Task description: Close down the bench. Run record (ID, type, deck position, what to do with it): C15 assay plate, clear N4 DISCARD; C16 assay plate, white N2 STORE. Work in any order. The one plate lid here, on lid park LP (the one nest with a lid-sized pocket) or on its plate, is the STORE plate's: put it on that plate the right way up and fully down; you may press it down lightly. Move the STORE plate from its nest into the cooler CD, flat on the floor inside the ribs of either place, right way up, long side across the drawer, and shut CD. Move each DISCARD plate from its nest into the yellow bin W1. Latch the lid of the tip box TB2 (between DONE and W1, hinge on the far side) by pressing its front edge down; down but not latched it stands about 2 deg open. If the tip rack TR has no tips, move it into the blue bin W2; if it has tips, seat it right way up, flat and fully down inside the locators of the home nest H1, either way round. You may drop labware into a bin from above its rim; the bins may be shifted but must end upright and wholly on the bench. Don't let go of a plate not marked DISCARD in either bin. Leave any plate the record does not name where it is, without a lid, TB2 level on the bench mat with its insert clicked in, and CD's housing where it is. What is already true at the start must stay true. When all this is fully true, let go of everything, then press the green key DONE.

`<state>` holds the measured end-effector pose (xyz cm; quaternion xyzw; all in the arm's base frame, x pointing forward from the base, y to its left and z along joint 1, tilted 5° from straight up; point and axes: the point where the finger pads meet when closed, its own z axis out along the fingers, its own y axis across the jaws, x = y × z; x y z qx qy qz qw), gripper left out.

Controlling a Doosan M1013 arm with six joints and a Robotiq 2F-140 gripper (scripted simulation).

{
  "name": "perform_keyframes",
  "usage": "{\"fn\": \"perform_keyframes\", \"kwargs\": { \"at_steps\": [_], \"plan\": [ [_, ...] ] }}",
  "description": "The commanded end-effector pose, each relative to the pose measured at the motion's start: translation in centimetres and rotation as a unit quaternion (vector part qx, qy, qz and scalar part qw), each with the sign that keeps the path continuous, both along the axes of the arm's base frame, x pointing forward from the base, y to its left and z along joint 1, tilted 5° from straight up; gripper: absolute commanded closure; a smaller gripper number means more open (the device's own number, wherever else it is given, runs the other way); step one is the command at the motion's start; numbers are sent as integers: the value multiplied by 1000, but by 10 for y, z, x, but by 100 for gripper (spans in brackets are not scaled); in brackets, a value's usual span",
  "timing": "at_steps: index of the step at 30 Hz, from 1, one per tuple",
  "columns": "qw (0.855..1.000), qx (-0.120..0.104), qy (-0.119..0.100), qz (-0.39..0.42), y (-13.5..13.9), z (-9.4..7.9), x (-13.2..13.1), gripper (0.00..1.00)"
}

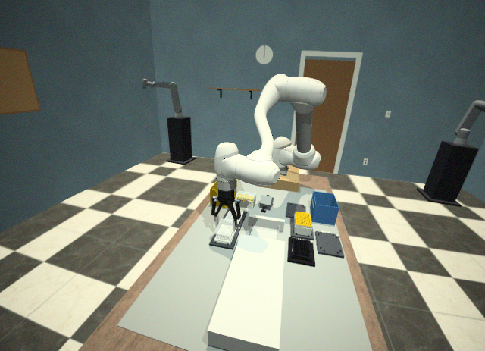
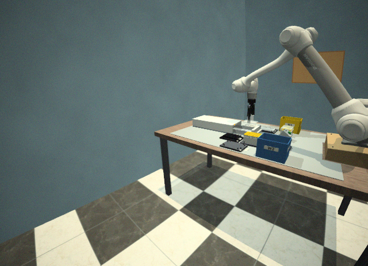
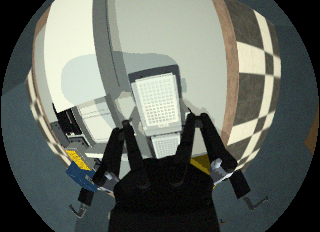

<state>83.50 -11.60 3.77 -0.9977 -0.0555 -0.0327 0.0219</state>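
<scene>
The white assay plate (image 1: 224, 233) sits in a dark nest at the left of the bench mat; it also shows in the wrist view (image 3: 156, 102). My gripper (image 1: 227, 217) stands straight down right over it, fingers half spread and shut on the clear plate lid, held level just above the plate. The lid is hard to tell apart from the plate under it. In the exterior view the gripper (image 2: 250, 116) hangs low over the same spot. The tip rack (image 1: 303, 220) with yellow tips stands right of the middle.
The yellow bin W1 (image 1: 214, 193) is just behind the gripper, with the tip box (image 1: 245, 197) and the green key (image 1: 267, 199) beside it. The blue bin W2 (image 1: 324, 207) is at the back right. The long white cooler (image 1: 250, 288) runs down the middle. Two dark nests (image 1: 301, 250) lie right of it.
</scene>
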Motion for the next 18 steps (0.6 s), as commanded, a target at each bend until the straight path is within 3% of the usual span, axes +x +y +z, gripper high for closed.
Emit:
{"fn": "perform_keyframes", "kwargs": {
  "at_steps": [1, 18],
  "plan": [
    [1000, 0, 0, 0, 0, -4, 0, 100],
    [1000, 0, 0, 0, 1, -19, 1, 100]
  ]
}}
